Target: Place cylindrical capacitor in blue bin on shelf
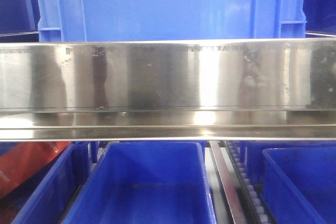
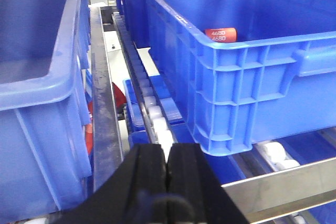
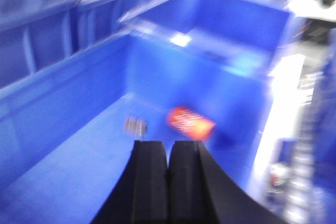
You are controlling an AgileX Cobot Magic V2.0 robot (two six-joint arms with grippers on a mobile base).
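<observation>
Both pairs of jaws are pressed together with nothing between them: the left gripper (image 2: 167, 174) sits at the bottom centre of its wrist view above white roller tracks (image 2: 155, 116), and the right gripper (image 3: 168, 169) sits at the bottom centre of its blurred view, over a blue bin (image 3: 68, 171). No dark brown-black capacitor can be made out anywhere; the only cylinders are red-orange ones, one with white "4680" print (image 2: 221, 35) in the upper-right bin (image 2: 236, 82), another (image 3: 190, 122) mid-frame on the floor of the right-view bin. Across the front view runs the shelf (image 1: 168, 74), its scratched mirror-like rail above more blue bins (image 1: 147, 187)
</observation>
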